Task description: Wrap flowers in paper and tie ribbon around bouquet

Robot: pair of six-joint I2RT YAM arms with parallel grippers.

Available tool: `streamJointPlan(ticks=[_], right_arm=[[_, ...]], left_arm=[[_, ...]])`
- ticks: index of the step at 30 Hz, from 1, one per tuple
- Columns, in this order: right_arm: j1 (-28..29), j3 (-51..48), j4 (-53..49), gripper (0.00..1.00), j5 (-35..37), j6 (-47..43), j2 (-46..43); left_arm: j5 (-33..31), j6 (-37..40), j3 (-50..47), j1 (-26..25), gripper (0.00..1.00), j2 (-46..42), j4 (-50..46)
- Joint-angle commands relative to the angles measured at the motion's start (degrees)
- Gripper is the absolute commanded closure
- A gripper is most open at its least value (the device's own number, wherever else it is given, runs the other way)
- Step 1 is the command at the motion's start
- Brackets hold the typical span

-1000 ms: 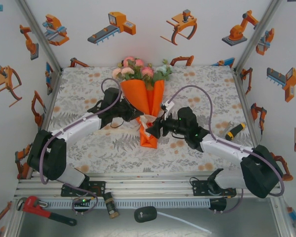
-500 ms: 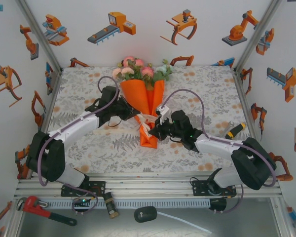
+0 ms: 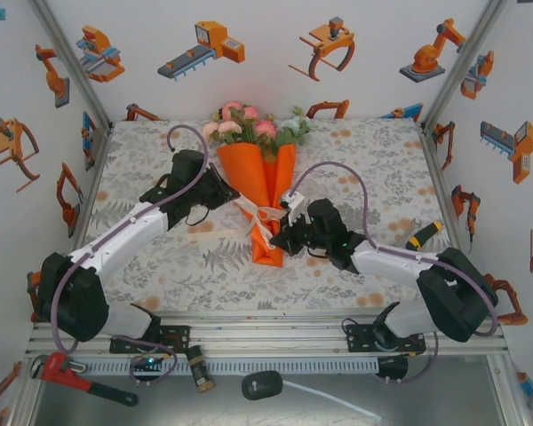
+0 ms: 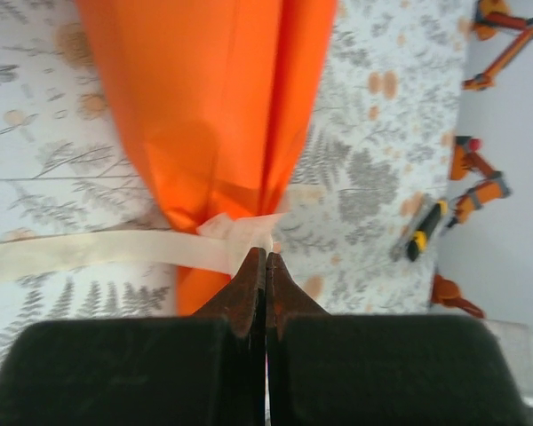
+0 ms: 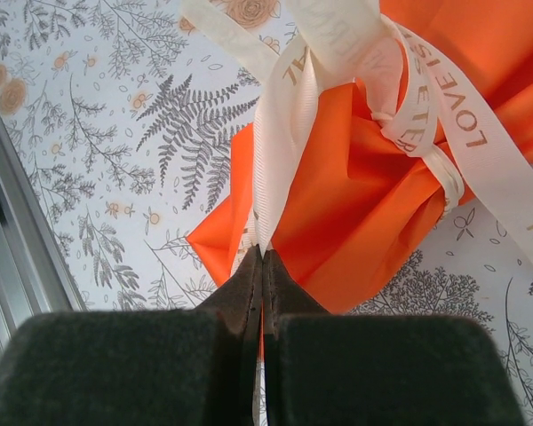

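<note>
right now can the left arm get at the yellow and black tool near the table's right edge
Probably not. The yellow and black tool lies beyond the bouquet and the right arm, which stretches across between them, and the left gripper is shut on the ribbon.

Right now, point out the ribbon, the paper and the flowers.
ribbon (image 5: 278, 160), right wrist view, strand draped over the paper
paper (image 4: 213, 89), left wrist view, broad upper fold
flowers (image 3: 265, 129), top external view, pink rose head

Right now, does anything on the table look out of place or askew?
Only a stray yellow-and-black tool lying near the right edge of the tablecloth, unrelated to flower wrapping. The bouquet and its ribbon look tidy.
</note>
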Motion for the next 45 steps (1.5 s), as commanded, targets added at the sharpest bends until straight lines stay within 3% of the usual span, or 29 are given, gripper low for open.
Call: streamJointPlan(ticks=[1, 9, 14, 20, 26, 30, 34, 37, 42, 45], right_arm=[[-0.47, 4.12, -0.38, 1.00, 1.21, -0.96, 0.24], [-0.48, 13.70, 1.11, 1.00, 7.14, -0.46, 9.45], [-0.47, 13.96, 3.46, 0.88, 11.05, -1.80, 12.01], [-0.47, 13.20, 2.88, 0.64, 16.23, -9.09, 11.98], [-0.99, 14.02, 1.01, 0.63, 10.07, -10.82, 13.46], [-1.08, 15.32, 1.35, 0.67, 9.80, -7.89, 14.58], [-1.09, 14.54, 1.52, 0.62, 4.51, -7.11, 12.54], [-1.09, 13.85, -0.79, 0.62, 7.50, -6.21, 10.28], [-1.06, 11.61, -2.74, 0.62, 6.89, -7.11, 7.21], [-1.10, 11.31, -3.19, 0.70, 3.78, -6.88, 6.72]], left_arm=[[-4.71, 5.05, -3.08, -0.51, 0.99, -2.50, -4.27], [-3.08, 3.75, -5.63, -0.62, 0.99, -4.69, -1.75], [-3.86, 4.18, -4.74, -0.63, 0.99, -6.02, -1.92], [-4.73, 4.63, -4.31, -0.63, 0.98, -6.65, -2.66], [-3.49, 4.53, -3.95, -0.57, 0.98, -6.22, -1.81], [-4.77, 4.92, -3.62, -0.57, 0.97, -6.37, -2.84], [-13.88, 7.35, -3.70, -0.47, 0.80, -6.64, -8.66], [-18.61, 5.75, -4.47, 0.88, 0.69, -6.96, -14.53], [-8.47, 10.19, -4.12, 3.10, 0.54, -9.11, -11.62], [-3.31, 16.80, -0.76, 3.14, 0.50, -9.16, -8.94]])
